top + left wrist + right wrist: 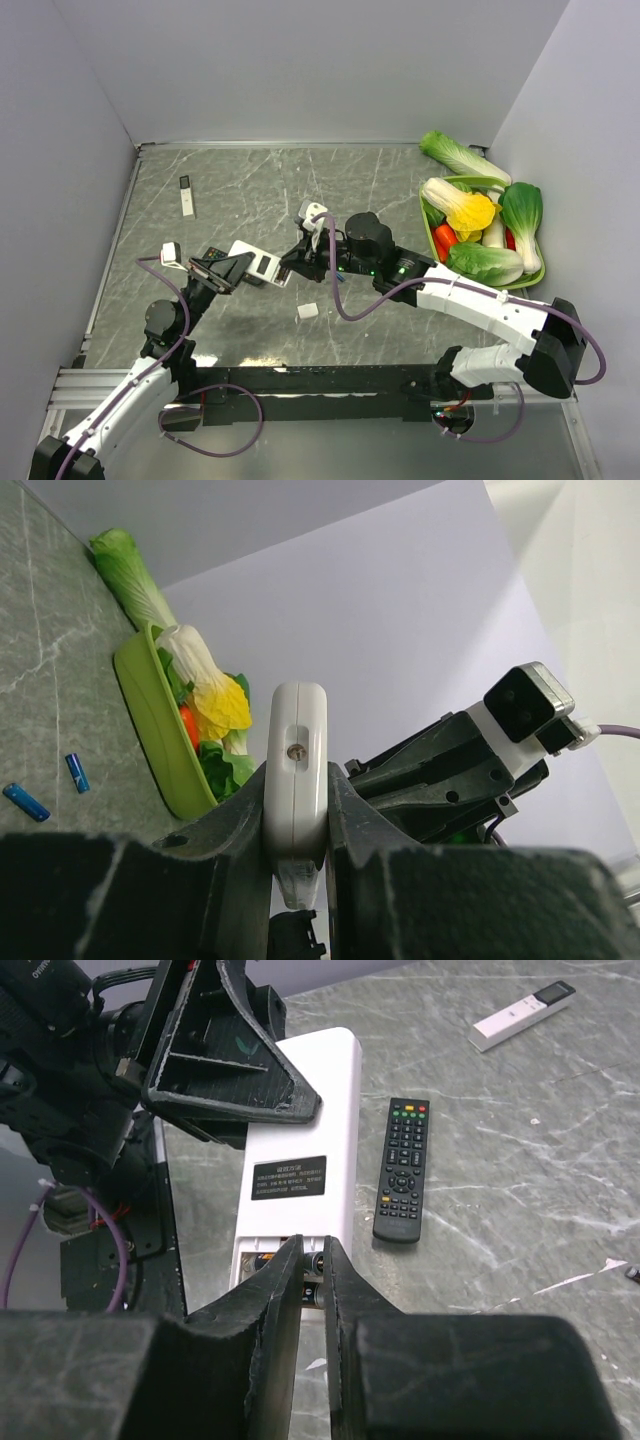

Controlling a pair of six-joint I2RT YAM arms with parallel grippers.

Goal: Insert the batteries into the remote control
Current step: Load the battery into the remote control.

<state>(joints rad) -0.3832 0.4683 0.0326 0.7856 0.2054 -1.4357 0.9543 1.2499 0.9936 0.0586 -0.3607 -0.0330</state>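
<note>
My left gripper (240, 268) (297, 792) is shut on the edges of a white remote control (262, 266) (296, 750) (305, 1140) and holds it above the table with its labelled back up. The battery bay at its near end is uncovered, with dark batteries (262, 1260) lying inside. My right gripper (298, 262) (313, 1252) has its fingertips (292, 1260) at that bay, a narrow gap apart, with a battery's end showing in the gap. Whether they pinch it is unclear. Two blue batteries (25, 802) (77, 773) lie loose on the table.
A black remote (402, 1169) lies on the table beside the held one. A slim white remote (187, 196) (523, 1015) lies farther back left. A small white cover piece (308, 311) rests near the front. A green tray (428, 215) (160, 730) of toy vegetables stands at the right.
</note>
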